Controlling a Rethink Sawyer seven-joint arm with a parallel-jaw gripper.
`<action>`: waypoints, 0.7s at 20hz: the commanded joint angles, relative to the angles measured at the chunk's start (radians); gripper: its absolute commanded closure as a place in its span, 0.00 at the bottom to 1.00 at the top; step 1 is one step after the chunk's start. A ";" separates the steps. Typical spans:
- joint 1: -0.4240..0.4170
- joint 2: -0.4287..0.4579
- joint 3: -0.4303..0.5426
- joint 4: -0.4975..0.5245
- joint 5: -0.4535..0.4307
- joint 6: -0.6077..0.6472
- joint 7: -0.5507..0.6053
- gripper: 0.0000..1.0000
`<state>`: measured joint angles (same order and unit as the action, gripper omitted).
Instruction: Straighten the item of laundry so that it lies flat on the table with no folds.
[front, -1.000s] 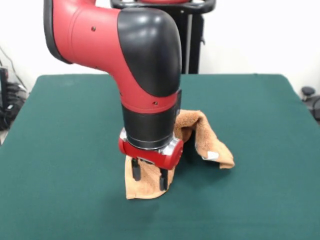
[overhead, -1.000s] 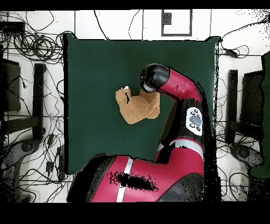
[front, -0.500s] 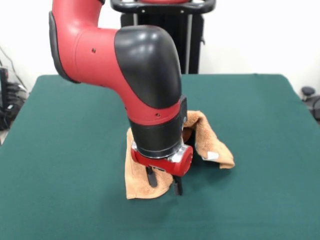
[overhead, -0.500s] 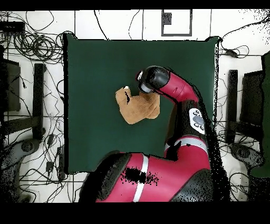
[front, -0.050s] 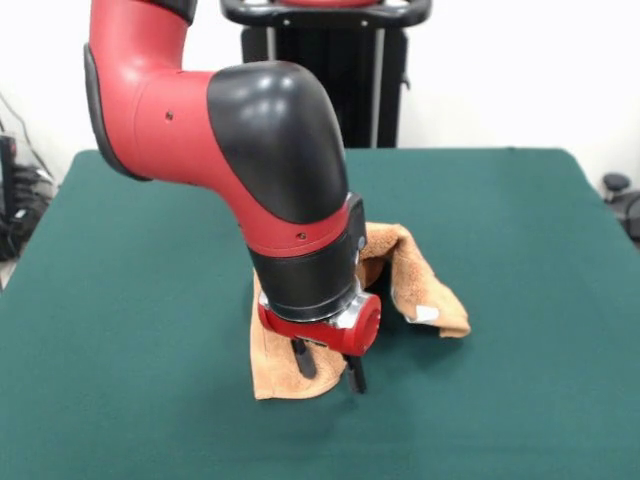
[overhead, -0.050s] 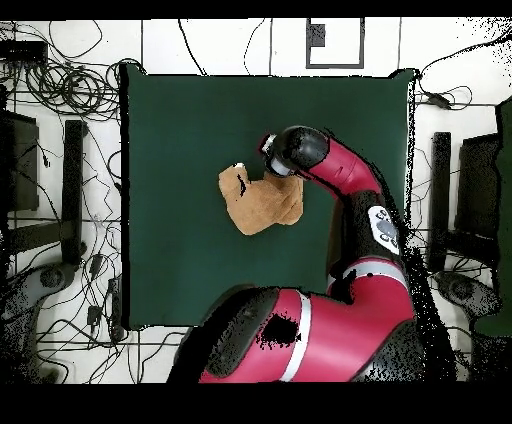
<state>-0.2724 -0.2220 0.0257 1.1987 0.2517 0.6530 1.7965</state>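
Green felt-like cloth covers the large rectangular table (front, -0.050s: 520, 240) across nearly my whole front view, and from overhead I see it as a dark rectangle with cables and stands around its outer edges. Next in bulk is the red and black arm (front, -0.050s: 250, 170), which comes down over the middle of the table; its black elbow casing and wrist block much of what lies behind them.

Below the wrist sits the small orange-tan terry-cloth towel (front, -0.050s: 420, 280), crumpled near the centre of the table. One part of it stands up in a soft hump to the right of the wrist in my front view, draping down to the cloth, and another part lies lower at the near side, under the wrist. From overhead it reads as an irregular tan patch, bunched and folded over itself, clearly not flat.

At the near edge of the towel I see the gripper (front, -0.050s: 328, 367), with two dark fingers (front, -0.050s: 304, 358) pointing down and standing a little apart. Their tips reach the low part of the towel at the table surface. No cloth is pinched between them.

Smallest of all, a little white tag (front, -0.050s: 426, 313) shows on the towel's right-hand flap.
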 joint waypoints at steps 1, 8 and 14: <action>-0.009 0.051 0.160 0.113 -0.082 0.021 -0.108 0.00; 0.017 0.047 0.134 0.091 -0.138 0.082 -0.069 0.00; 0.029 0.045 0.131 0.085 -0.193 0.013 -0.063 0.00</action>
<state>-0.2811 -0.2388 0.0597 1.2002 0.1364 0.6519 1.7965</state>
